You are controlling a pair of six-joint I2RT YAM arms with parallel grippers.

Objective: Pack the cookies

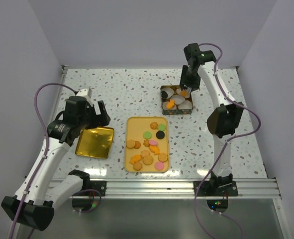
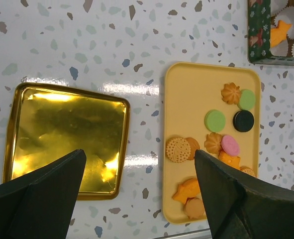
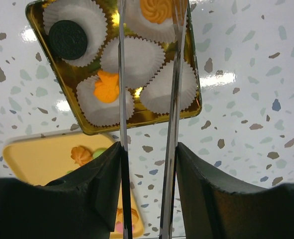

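Cookies (image 1: 147, 144) mostly loose on yellow tray (image 1: 132, 124), mid-table; few already in tin (image 1: 162, 102); right gripper (image 1: 188, 82) over tin, blades parted, empty; means reaching nearward-left for tray; left gripper (image 1: 96, 103) gaping above gold lid (image 1: 94, 144), beside tray.

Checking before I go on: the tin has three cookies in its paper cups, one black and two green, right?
Not quite. The tin does show three cookies in its paper cups, and one is a black cookie, but the other two are orange cookies, not green. The right wrist view shows it.
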